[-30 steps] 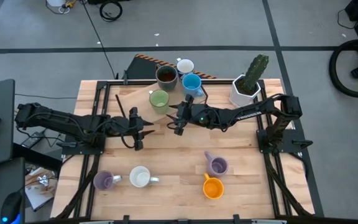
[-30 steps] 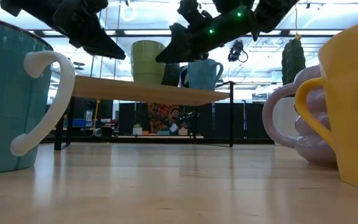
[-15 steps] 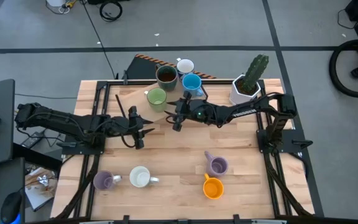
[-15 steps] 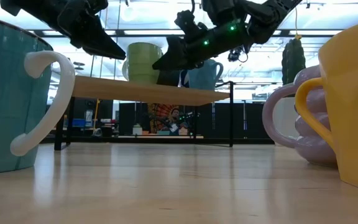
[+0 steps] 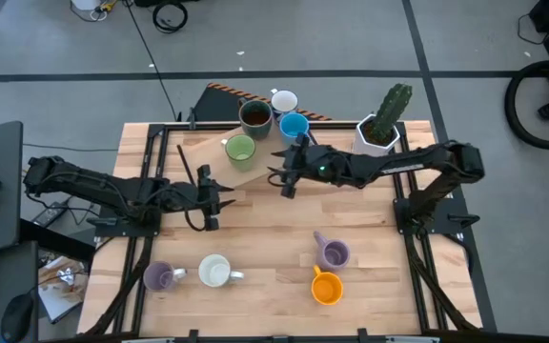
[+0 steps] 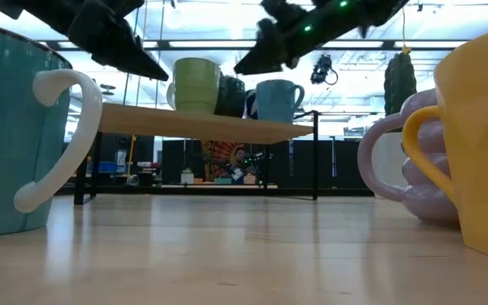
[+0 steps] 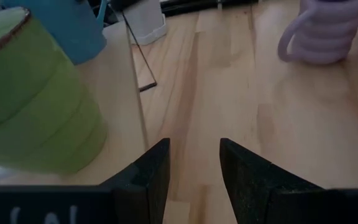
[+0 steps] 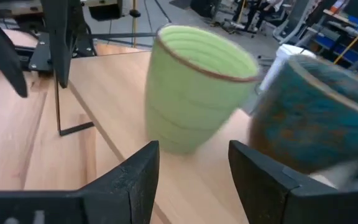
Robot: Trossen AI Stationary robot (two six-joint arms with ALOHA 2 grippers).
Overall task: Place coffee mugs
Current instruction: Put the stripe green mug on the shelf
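Four mugs sit on the raised wooden shelf (image 5: 219,157) at the back of the surface (image 5: 274,286): green mug (image 5: 241,150) upright at the front, dark brown mug (image 5: 254,116) behind it, blue mug (image 5: 294,126) beside that, white mug (image 5: 283,101) furthest back. Right gripper (image 5: 288,174) hovers just beside the shelf, near the green and blue mugs, fingers (image 8: 132,180) apart and empty. Left gripper (image 5: 212,197) hangs over the surface near the shelf's front edge, fingers (image 7: 148,177) narrowly apart, nothing between them. Along the front: purple mug (image 5: 158,276) and a teal mug (image 5: 214,272) on the left side, another purple mug (image 5: 332,252) with the orange mug (image 5: 325,286) just in front of it on the right side. Cactus pot (image 5: 379,129) at the back right corner.
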